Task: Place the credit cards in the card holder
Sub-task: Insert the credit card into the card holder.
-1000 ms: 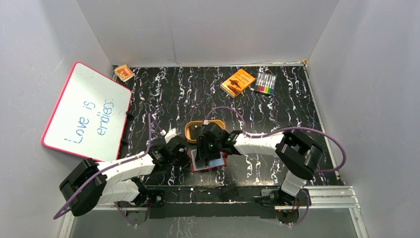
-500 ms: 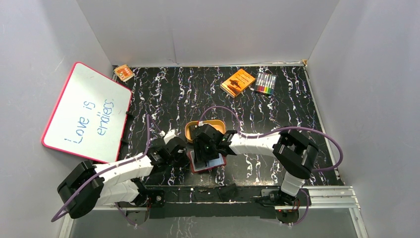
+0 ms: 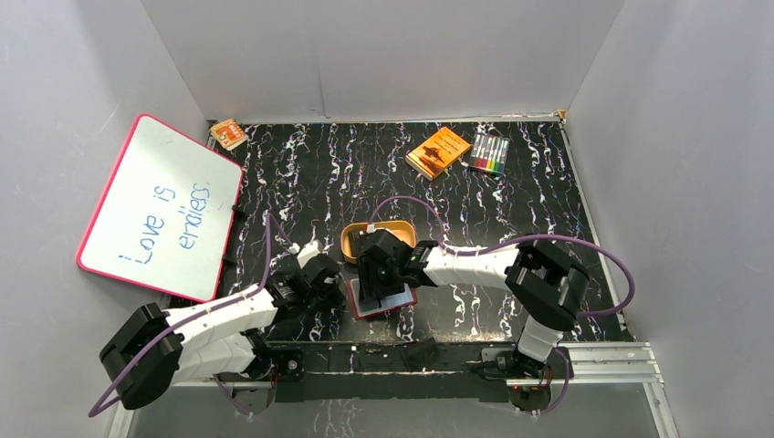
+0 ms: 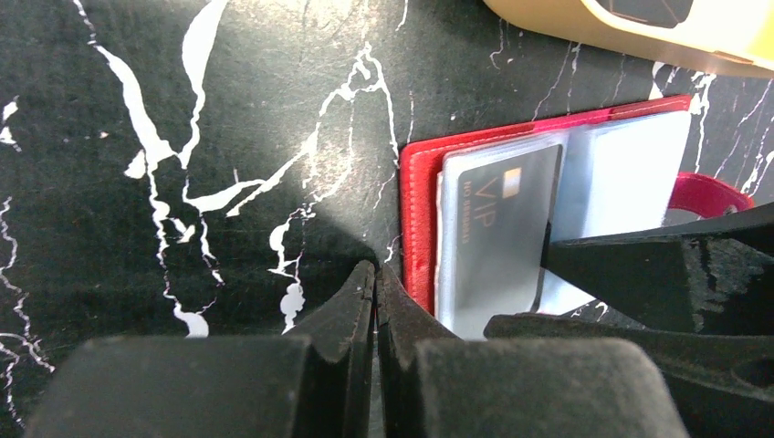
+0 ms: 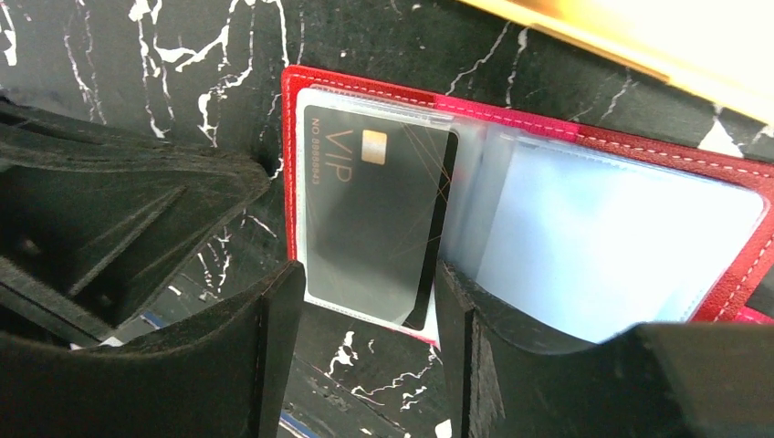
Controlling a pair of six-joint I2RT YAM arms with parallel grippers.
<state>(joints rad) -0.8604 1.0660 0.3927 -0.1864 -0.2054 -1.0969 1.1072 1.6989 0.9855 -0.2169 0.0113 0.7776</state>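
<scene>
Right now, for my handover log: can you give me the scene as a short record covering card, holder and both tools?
card holder: open on the table
credit card: VIP card, mostly inside a clear pocket
right tool: fingers apart, astride the card's near end; grip unclear
left tool: shut, tip low beside the holder's red edge

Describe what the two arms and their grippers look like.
The left arm and right arm have white link shells and bulky black joints, and each trails a purple cable. The left gripper and right gripper have matte black, wedge-shaped fingers.
</scene>
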